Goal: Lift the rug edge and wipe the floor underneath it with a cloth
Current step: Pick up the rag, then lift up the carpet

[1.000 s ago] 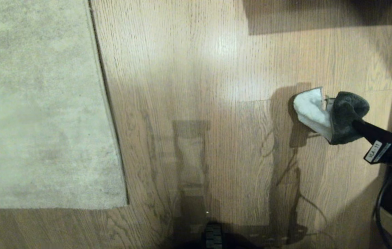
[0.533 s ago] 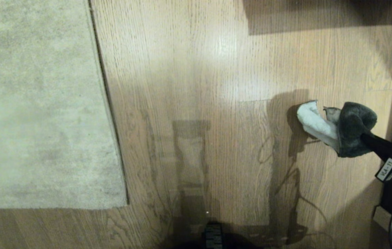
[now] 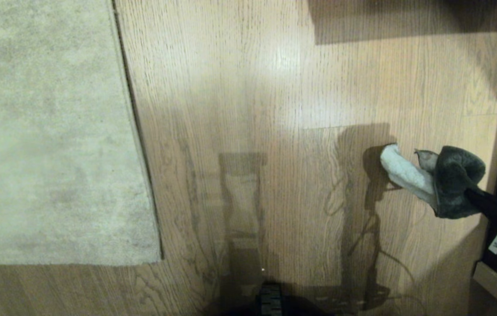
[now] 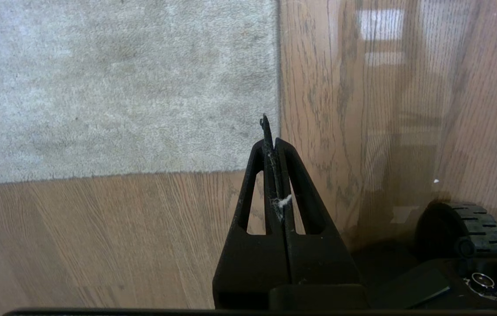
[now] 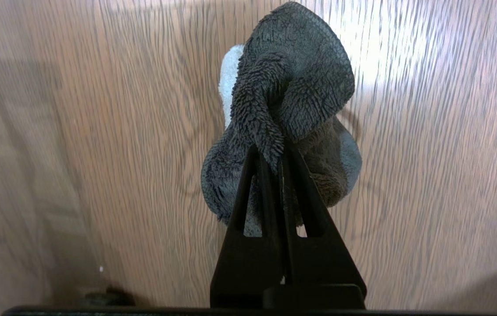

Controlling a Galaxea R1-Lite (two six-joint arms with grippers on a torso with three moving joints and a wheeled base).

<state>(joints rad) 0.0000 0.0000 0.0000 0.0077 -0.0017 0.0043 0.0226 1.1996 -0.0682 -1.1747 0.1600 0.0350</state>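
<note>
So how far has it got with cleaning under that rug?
Done: the right gripper has the cloth pinched, over bare floor at the right. In hand: carrying it. Left: the rug edge lies flat, unlifted; the left gripper is shut and empty near the rug's corner, and nothing under it is wiped yet.

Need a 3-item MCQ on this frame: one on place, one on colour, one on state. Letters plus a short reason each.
1. Where is the cloth relative to the rug?
A. On it
B. Off it, over bare floor to the robot's right
C. Under its edge

2. The cloth's colours?
A. Dark grey and whitish
B. Pink
C. Black only

3. The right gripper is:
A. Open, empty
B. Shut on the cloth
C. Shut on the rug edge

Key: B, wood planks lie between them; A, both sides show; B, fingers pinch a dark fold.
</note>
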